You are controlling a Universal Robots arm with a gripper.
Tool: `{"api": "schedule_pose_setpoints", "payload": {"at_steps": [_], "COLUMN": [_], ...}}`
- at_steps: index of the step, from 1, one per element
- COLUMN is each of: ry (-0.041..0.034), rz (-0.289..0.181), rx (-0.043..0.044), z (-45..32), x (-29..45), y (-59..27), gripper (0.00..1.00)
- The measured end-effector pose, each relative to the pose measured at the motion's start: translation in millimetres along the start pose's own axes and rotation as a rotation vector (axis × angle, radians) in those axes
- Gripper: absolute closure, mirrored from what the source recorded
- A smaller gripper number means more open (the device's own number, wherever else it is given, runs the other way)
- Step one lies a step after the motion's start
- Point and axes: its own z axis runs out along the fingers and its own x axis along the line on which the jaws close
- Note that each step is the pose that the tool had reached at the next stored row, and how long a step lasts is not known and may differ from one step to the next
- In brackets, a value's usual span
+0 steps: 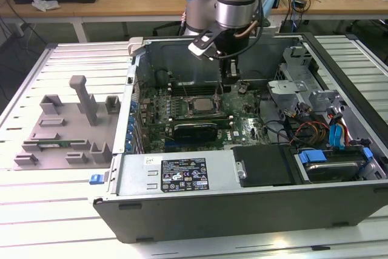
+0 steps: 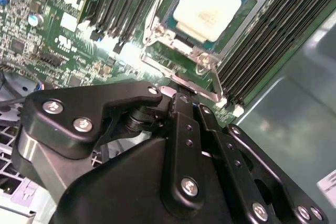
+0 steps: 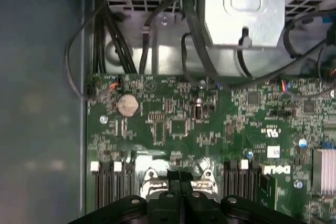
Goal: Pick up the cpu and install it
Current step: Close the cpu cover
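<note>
The cpu (image 1: pixel 200 104) lies flat in its socket in the middle of the green motherboard (image 1: pixel 248 128), inside the open computer case. Its pale silver top (image 2: pixel 207 6) shows in the second wrist view with a metal frame around it. My gripper (image 1: pixel 229 83) hangs just over the socket's edge on the exterior view's right, apart from the cpu. The black fingers (image 3: pixel 173 182) are pressed together with nothing between them. Their tips (image 2: pixel 181 95) sit at the frame's metal tab, beside the thin wire lever (image 2: pixel 218 85).
Dark memory slots (image 2: pixel 262 35) flank the socket. A black graphics card (image 1: pixel 194 130) lies in front of it. Metal drive cages (image 1: pixel 303 95) and cables (image 1: pixel 306 128) fill the case's right part. Grey holder blocks (image 1: pixel 66 125) stand on the table left of the case.
</note>
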Motion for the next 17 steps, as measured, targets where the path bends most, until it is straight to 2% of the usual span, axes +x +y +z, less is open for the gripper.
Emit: {"api": "schedule_pose_setpoints", "payload": {"at_steps": [4, 8, 9, 11, 12, 17], "ry": [-0.0001, -0.0001, 0.0002, 0.0002, -0.0001, 0.0003], "rz": [0.001, 0.001, 0.001, 0.000, 0.000, -0.002], "rx": [-0.0024, -0.0028, 0.0022, 0.0202, 0.0225, 0.0227], "z": [-0.1, -0.1, 0.0, 0.2, 0.1, 1.1], "x": [1.2, 1.3, 1.4, 1.4, 1.3, 1.3], "y": [-8.4, -9.2, -9.1, -9.1, -9.1, -12.2], "gripper": [0.89, 0.89, 0.89, 0.89, 0.89, 0.89]}}
